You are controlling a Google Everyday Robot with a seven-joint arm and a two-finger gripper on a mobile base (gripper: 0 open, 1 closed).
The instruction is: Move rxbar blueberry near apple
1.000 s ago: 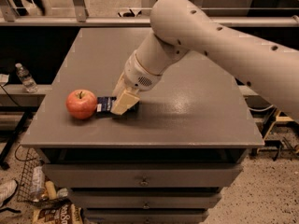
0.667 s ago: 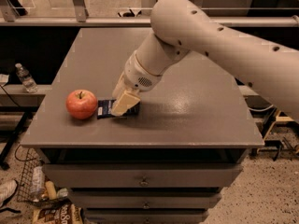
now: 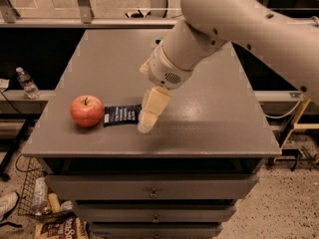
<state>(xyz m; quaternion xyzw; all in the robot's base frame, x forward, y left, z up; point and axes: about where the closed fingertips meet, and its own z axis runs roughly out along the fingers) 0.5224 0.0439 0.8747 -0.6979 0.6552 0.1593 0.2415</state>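
Far to the gripper's left, off the table, a water bottle (image 3: pixel 26 82) stands upright on a low ledge. Lower down on that side, on the floor, lies a printed bag (image 3: pixel 59 227).

On the grey table (image 3: pixel 214 118), the apple (image 3: pixel 86 111) sits stem up near the front left corner, to the left of the gripper. The rxbar blueberry (image 3: pixel 122 114) lies flat between the apple and the gripper, its long side running left to right. Its left end is just beside the apple, and it is not clear whether the two touch. Its right end reaches the gripper's pale tip, and contact there cannot be made out either.

The gripper (image 3: pixel 145 126) points down and a little to the left, its tip low over the table top close to the front edge. It is spread wide and does not hold the bar.

Up and to the right of the gripper, the thick pale arm (image 3: pixel 239 29) rises across the table and leaves the view at the upper right. Below the gripper, under the table top, are the drawers (image 3: pixel 152 188).
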